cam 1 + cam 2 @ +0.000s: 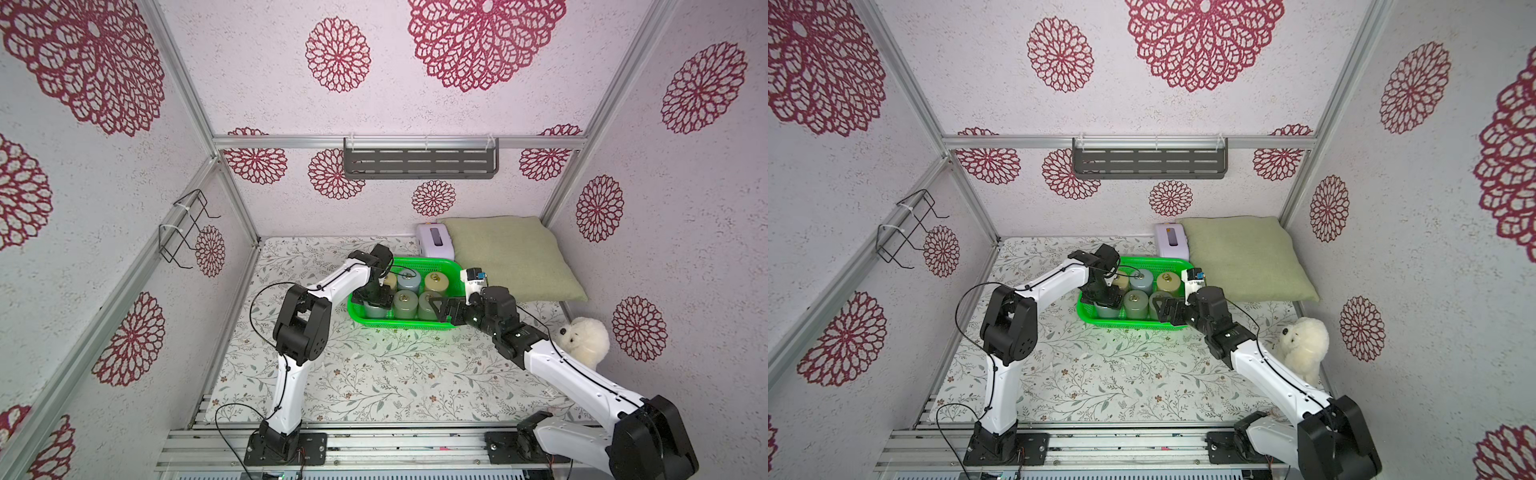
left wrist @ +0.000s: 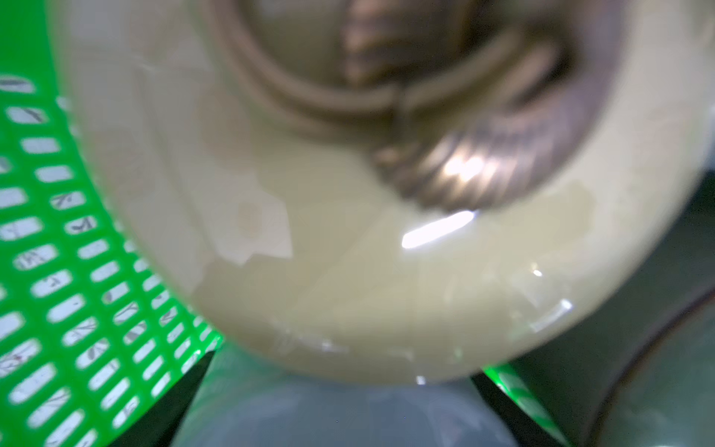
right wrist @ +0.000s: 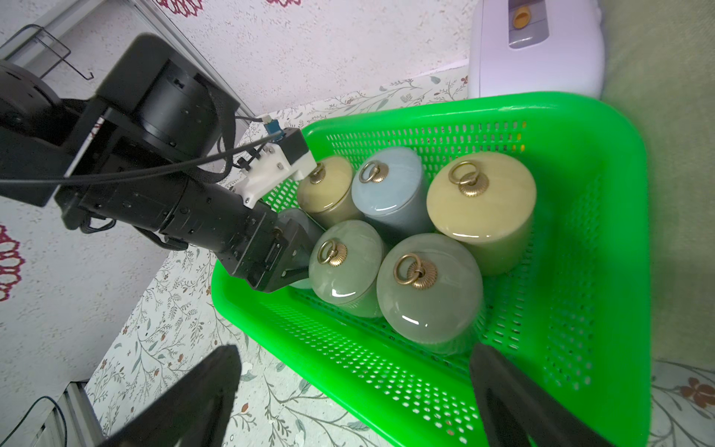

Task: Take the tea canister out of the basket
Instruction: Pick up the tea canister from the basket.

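The green basket holds several ring-lidded tea canisters. My left gripper reaches down into its front left corner. In the left wrist view its black fingers sit against both sides of a pale grey-blue tea canister with no gap showing. That canister stands in the basket, mostly hidden by the gripper. A cream canister stands just behind it. My right gripper is open, above the basket near the front right corner.
A lilac box and a green pillow lie behind and to the right of the basket. A white plush toy sits by the right wall. A grey shelf and a wire rack hang on the walls.
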{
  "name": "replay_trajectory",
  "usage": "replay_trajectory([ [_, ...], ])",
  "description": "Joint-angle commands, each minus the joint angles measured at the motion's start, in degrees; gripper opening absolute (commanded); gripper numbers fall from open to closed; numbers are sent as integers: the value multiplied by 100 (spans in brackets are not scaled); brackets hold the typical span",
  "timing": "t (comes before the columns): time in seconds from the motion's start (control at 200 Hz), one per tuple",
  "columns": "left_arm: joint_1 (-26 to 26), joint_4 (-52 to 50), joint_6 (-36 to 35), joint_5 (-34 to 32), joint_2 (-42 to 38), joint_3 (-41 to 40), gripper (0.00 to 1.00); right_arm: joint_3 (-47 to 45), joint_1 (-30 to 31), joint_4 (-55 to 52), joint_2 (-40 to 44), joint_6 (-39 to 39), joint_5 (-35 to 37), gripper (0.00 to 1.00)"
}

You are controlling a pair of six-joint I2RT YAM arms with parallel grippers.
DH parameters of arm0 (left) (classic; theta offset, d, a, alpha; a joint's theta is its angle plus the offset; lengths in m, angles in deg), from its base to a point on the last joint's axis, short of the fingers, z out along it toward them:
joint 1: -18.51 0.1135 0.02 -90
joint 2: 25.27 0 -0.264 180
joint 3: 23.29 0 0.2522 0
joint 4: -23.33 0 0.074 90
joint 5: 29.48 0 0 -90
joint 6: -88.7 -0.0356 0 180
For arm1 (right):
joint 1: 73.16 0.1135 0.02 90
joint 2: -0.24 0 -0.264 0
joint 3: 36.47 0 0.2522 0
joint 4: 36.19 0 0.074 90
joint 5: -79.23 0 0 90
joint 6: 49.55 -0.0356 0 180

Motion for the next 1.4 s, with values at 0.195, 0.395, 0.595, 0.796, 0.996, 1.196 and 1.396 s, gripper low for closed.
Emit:
replay_trajectory([
  [0.195,-4,-263,4,-37,-331,64,60,-36,41,209,22,75,60,99],
  [0.395,-1,-369,23,-117,-854,110,60,-43,48,272,-45,38,-43,99],
  [0.595,8,-513,83,-223,-1498,254,60,-105,60,442,0,31,-235,99],
  [0.796,7,-797,169,-424,-2120,188,59,-121,228,534,79,123,-318,99],
  [0.996,8,-837,389,-456,-2923,-416,59,-85,452,553,69,230,-292,99],
  [1.196,-11,-679,782,-318,-3667,-1350,59,-30,626,541,24,317,-239,99],
  [1.396,-101,-190,1177,-225,-4227,-2360,58,25,791,522,-102,391,-163,99],
])
